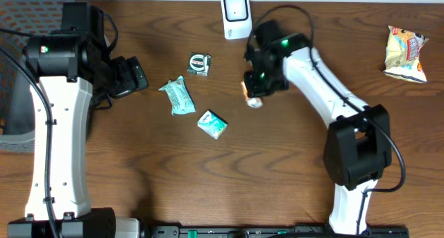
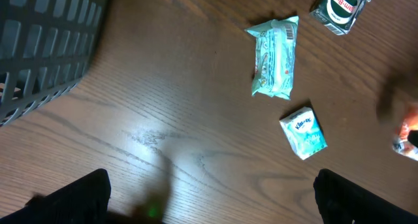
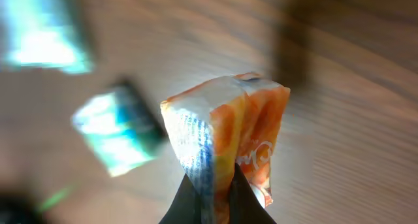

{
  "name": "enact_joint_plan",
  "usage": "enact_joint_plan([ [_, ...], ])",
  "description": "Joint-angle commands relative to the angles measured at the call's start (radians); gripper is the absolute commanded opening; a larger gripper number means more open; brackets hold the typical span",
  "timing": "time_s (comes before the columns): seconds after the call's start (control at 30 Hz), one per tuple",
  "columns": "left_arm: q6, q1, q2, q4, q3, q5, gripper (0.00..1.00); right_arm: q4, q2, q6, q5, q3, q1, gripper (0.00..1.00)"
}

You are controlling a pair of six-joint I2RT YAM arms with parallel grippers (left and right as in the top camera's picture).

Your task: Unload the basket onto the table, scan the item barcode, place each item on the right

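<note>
My right gripper (image 1: 258,87) is shut on a small orange and white packet (image 1: 251,96), just below the white scanner (image 1: 236,14) at the back of the table. In the right wrist view the packet (image 3: 228,129) stands pinched between the black fingertips of the gripper (image 3: 215,185), crumpled at the grip. I make out no barcode on it. The packet's edge also shows at the right in the left wrist view (image 2: 408,136). My left gripper (image 1: 128,77) hovers at the left, open and holding nothing (image 2: 212,198).
On the wood lie a dark green round-label packet (image 1: 200,64), a long teal packet (image 1: 177,96) and a small teal packet (image 1: 212,124). A yellow snack bag (image 1: 406,54) sits far right. A grey basket (image 1: 17,78) stands at the left edge.
</note>
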State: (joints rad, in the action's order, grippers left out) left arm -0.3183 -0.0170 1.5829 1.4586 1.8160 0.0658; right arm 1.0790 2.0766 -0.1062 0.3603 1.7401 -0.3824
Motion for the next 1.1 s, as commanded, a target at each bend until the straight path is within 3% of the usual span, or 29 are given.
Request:
enact_joint_plan([
  [0.0,-0.013,-0.002,0.002,0.003,-0.005,-0.002,0.98,0.005,0.002,0.131,0.41,-0.021,0.036,0.01],
  [0.23,-0.013,-0.002,0.002,0.003,-0.005,-0.002,0.98,-0.132,0.004,0.136,0.642,-0.237,0.062,0.01],
  [0.43,-0.013,-0.002,0.002,0.003,-0.005,-0.002,0.97,-0.328,0.004,-0.021,0.546,-0.416,0.128,0.04],
  [0.5,-0.013,-0.002,0.002,0.003,-0.005,-0.002,0.98,-0.317,0.004,-0.021,0.432,-0.419,0.156,0.11],
  [0.63,-0.013,-0.002,0.002,0.003,-0.005,-0.002,0.98,-0.245,0.001,-0.02,0.25,-0.393,0.213,0.36],
  [0.73,-0.013,-0.002,0.002,0.003,-0.005,-0.002,0.98,-0.114,0.001,-0.008,0.133,-0.312,0.264,0.41],
  [0.9,-0.013,-0.002,0.002,0.003,-0.005,-0.002,0.98,0.038,0.001,0.059,0.128,-0.197,0.284,0.41],
  [1.07,-0.013,-0.002,0.002,0.003,-0.005,-0.002,0.98,0.051,0.003,0.063,0.132,-0.189,0.241,0.61],
])
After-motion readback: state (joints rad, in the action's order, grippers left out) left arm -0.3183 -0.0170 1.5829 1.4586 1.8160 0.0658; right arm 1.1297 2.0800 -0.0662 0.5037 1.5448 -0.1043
